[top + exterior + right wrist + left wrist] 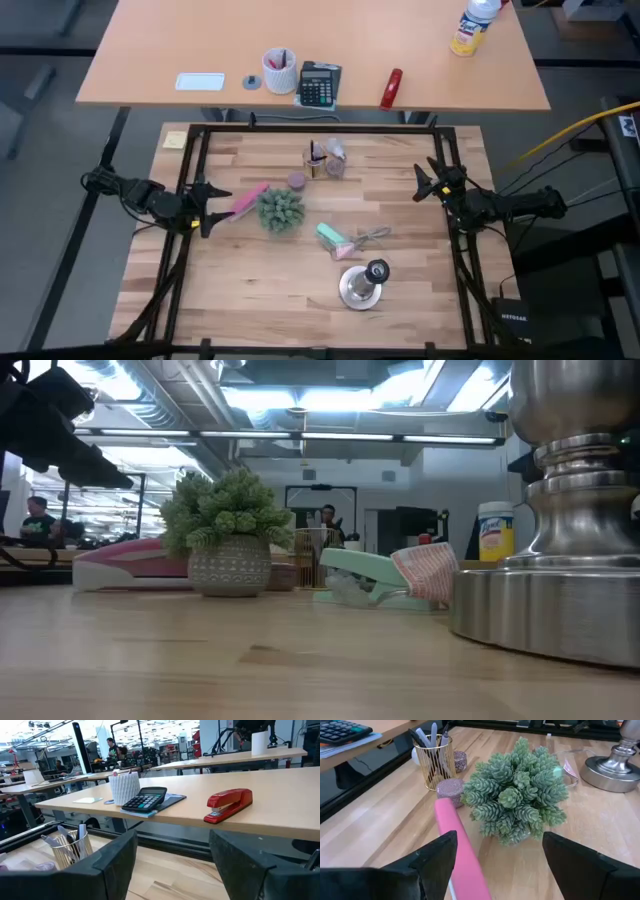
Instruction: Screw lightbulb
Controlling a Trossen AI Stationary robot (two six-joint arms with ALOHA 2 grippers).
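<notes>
Pale butcher-block wood is being shown as the table (230, 290), with both arms being kept at its sides. The left gripper (207, 206) is being held at the left edge, its claw released: in the left wrist view its fingers (437, 857) are being kept wide apart, with nothing between them. A long pink object (462, 855) is being seen just ahead of that gripper, lying beside a small potted succulent (281, 210).

The right gripper (428, 181) is being held at the right edge, also released, its fingers (240, 855) being spread with nothing grasped; it is being pointed toward the back desk (280, 815), where a calculator (145, 798) and a red stapler (229, 804) are lying.

The lightbulb (414, 755) is being seen as a small whitish shape, just right of the gold wire pen holder (434, 762) near the table's far side, well apart from both grippers. Two glittery purple pieces (451, 787) are being seen near the holder.

The silver stand (358, 288) is being left upright near the front of the table, its black socket (377, 270) uncovered, with a teal object (332, 238) lying between it and the succulent.
</notes>
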